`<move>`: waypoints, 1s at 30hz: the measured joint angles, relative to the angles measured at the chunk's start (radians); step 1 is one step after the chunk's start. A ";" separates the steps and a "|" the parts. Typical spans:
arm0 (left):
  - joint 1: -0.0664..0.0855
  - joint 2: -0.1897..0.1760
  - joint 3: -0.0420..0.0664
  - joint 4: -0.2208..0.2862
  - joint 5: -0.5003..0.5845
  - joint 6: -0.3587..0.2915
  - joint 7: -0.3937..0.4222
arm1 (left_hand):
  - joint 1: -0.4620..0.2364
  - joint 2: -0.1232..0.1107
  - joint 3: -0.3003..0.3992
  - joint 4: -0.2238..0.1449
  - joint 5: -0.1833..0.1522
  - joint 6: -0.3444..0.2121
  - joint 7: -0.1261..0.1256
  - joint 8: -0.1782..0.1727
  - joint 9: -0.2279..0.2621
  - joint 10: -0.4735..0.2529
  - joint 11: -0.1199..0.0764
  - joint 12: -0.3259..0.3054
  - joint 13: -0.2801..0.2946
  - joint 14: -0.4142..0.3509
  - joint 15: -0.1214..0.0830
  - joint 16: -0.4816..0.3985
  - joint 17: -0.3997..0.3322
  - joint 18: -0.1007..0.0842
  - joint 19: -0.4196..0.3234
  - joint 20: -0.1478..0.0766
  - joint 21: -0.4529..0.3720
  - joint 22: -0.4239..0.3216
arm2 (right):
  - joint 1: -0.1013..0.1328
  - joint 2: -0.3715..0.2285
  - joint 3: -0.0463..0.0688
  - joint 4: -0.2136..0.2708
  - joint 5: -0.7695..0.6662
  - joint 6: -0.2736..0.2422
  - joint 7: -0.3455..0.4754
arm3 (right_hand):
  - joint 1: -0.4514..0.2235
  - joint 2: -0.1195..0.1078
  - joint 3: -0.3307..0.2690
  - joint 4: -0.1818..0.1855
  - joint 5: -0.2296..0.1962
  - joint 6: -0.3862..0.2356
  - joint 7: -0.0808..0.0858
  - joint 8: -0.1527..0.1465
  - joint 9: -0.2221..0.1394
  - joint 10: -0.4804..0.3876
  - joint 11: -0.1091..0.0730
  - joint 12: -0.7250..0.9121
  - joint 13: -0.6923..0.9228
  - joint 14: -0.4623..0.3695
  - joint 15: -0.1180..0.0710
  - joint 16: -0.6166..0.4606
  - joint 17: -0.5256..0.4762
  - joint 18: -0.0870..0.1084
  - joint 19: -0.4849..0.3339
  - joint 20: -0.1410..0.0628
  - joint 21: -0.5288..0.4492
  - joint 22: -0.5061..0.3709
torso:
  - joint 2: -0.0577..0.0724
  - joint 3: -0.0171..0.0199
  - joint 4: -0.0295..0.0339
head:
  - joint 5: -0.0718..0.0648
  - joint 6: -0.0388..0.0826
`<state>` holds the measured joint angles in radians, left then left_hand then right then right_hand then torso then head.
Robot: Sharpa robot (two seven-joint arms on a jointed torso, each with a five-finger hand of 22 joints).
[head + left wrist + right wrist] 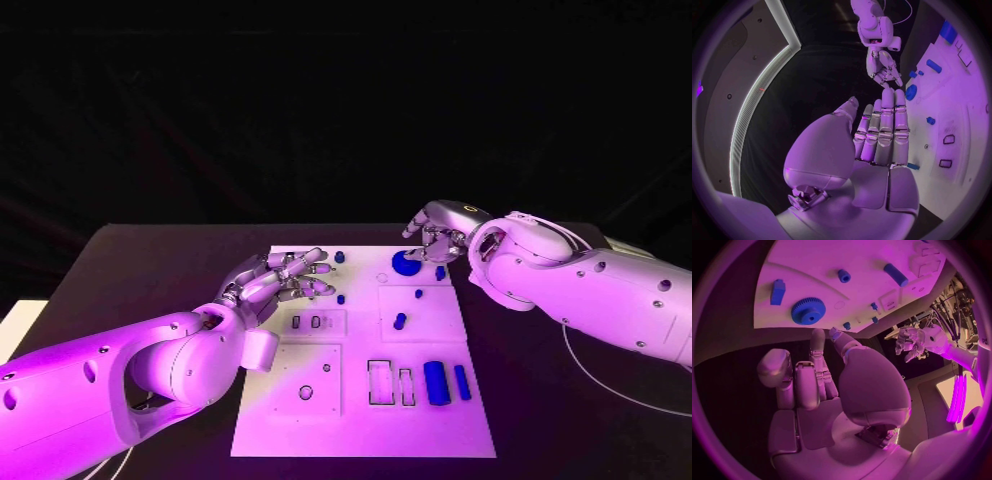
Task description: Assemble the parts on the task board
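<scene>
The white task board (pixel 361 420) lies mid-table with blue parts on it. A blue gear (pixel 407 264) sits near its far edge. My right hand (pixel 437 238) hovers just behind the gear, fingers apart and pointing down, holding nothing. In the right wrist view, that hand (pixel 817 375) reaches toward the gear (pixel 808 310), with a blue block (pixel 777 292) beside it. My left hand (pixel 281 280) hangs over the board's far left part, fingers spread and empty. In the left wrist view, its fingers (pixel 879 135) are straight beside the board (pixel 967 125), with the gear (pixel 911 92) ahead.
A thick blue cylinder (pixel 436 382) and a thin blue bar (pixel 462 381) lie at the board's near right. Small blue pegs (pixel 400 321) stand mid-board, and another peg (pixel 339 257) by the left fingertips. Black table surrounds the board.
</scene>
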<state>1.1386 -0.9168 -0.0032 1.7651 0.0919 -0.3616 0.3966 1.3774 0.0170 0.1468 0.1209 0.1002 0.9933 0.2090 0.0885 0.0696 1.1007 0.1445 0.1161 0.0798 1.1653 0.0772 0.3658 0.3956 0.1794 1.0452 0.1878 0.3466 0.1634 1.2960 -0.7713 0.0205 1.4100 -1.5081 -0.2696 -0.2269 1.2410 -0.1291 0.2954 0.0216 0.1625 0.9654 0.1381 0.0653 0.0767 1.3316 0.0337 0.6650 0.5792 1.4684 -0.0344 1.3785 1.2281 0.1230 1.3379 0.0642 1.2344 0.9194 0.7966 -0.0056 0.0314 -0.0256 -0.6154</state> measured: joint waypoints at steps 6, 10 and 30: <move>0.000 0.002 0.000 -0.003 0.004 0.001 0.000 | 0.000 0.000 0.000 0.000 0.000 0.000 0.000 0.000 0.000 0.000 0.000 0.000 0.000 0.000 0.000 0.000 0.000 0.000 0.000 0.000 0.000 0.000 | 0.001 0.004 0.000 -0.021 0.017 0.046 -0.020 | 0.020 0.015 -0.043 0.037 0.000 0.000 0.000 0.000 0.002 -0.018 0.011 0.328 0.364 0.000 0.000 0.038 0.050 0.000 0.007 0.007 0.029 0.050 | -0.001 0.0003 -0.0004 | -0.003 0.000; 0.000 0.003 0.000 -0.004 0.005 0.001 0.000 | 0.000 0.000 0.000 0.000 0.000 0.000 0.000 0.000 0.000 0.000 0.000 0.000 0.000 0.000 0.000 0.000 0.000 0.000 0.000 0.000 0.000 0.000 | 0.001 0.012 0.000 -0.033 0.024 0.072 -0.031 | 0.024 0.019 -0.049 0.037 0.000 -0.002 -0.001 0.000 0.002 -0.021 0.014 0.355 0.399 0.000 0.000 0.044 0.058 0.000 0.007 0.007 0.033 0.057 | -0.001 -0.0003 -0.0005 | -0.003 -0.002; 0.000 0.006 0.000 -0.006 0.008 0.003 0.001 | 0.000 0.000 0.000 0.000 0.000 0.000 0.000 0.000 0.000 0.000 0.000 0.000 0.000 0.000 0.000 0.000 0.000 0.000 0.000 0.000 0.000 0.000 | -0.005 0.072 -0.002 -0.087 0.019 0.091 -0.060 | 0.039 0.026 -0.057 0.045 0.018 -0.002 -0.002 0.000 0.003 -0.021 0.014 0.406 0.465 0.000 0.000 0.054 0.077 0.000 0.007 0.007 0.048 0.075 | 0.000 -0.0016 0.0001 | 0.000 -0.007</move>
<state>1.1385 -0.9107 -0.0033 1.7587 0.1003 -0.3586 0.3972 1.3773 0.0170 0.1468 0.1209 0.1002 0.9933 0.2090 0.0885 0.0695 1.1007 0.1445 0.1161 0.0800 1.1653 0.0772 0.3658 0.3956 0.1794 1.0452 0.1878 0.3466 0.1635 1.2913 -0.6998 0.0183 1.3235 -1.4891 -0.1783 -0.2873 1.2797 -0.1031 0.2386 0.0663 0.1802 0.9636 0.1366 0.0653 0.0802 1.3105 0.0478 1.0715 1.0441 1.4684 -0.0343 1.4321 1.3050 0.1230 1.3449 0.0717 1.2821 0.9944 0.7968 -0.0072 0.0315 -0.0252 -0.6228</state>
